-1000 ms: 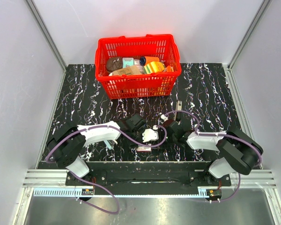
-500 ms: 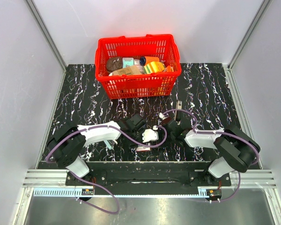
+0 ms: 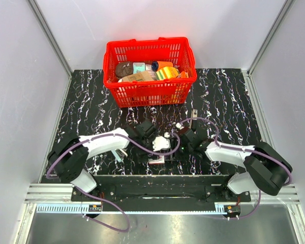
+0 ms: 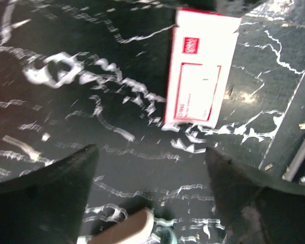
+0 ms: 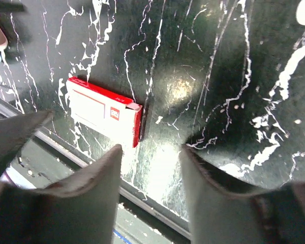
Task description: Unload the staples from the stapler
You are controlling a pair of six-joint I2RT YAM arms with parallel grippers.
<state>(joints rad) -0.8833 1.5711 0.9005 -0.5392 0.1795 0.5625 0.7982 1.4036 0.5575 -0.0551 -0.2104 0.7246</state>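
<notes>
Black marbled table; left tool and right tool spread wide, both empty.

The table is black, marbled with thin white veins. The basket is bright red mesh, and its contents are brown, orange, yellow and teal. The small flat box is white with red edges, a red outlined frame and a red logo square. The left arm and right arm have white shells over black joints and trail purple cables. The left gripper and right gripper have matte black fingers.
</notes>
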